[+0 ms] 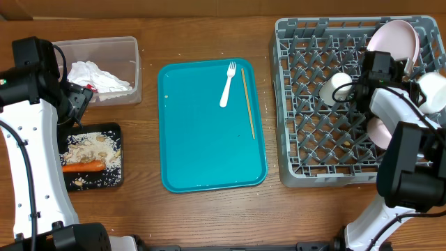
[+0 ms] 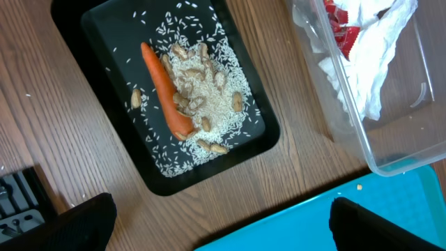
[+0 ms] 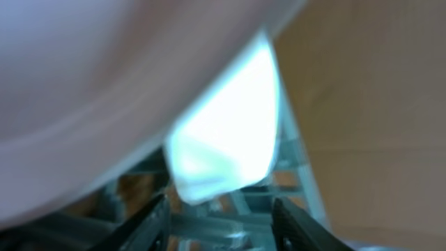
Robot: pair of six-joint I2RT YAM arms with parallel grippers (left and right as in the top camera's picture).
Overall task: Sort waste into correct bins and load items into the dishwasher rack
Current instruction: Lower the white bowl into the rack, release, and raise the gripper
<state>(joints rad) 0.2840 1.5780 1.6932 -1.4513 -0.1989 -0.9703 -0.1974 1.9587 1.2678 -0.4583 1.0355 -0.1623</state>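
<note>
The left fingers (image 2: pixel 80 223) are spread as wide as they go and hold nothing. They hang over the table (image 1: pixel 209 216), between the clear tub (image 1: pixel 135 70) and the black tray (image 1: pixel 111 131).

In the clear tub lie crumpled white napkins (image 1: pixel 94 75) and a red wrapper (image 2: pixel 341 31). In the black tray lie an orange carrot (image 1: pixel 82 166) and a heap of rice (image 1: pixel 94 146). The carrot touches the rice.

A teal tray (image 1: pixel 202 139) sits in the middle of the table. On it lie a white fork (image 1: pixel 228 84) and a thin chopstick (image 1: pixel 247 101). They are side by side near the tray's far right corner, close but not touching.

The big grey rack (image 1: pixel 313 139) is on the right side of the table. A round plate (image 1: pixel 397 38) stands on its edge in the rack's far right corner. A small white cup (image 1: pixel 338 87) sits in the rack, just left of the right arm. A white bowl (image 1: pixel 433 90) is at the rack's right edge. A second bowl (image 1: pixel 378 132) is partly hidden under the right arm.

The right fingers (image 3: pixel 150 223) are over the rack, close to the plate. They are apart, with a gap between them. Rack bars show through the gap and nothing is pinched. Something white and blurry fills the top of the right wrist view. I cannot tell which dish it is.
</note>
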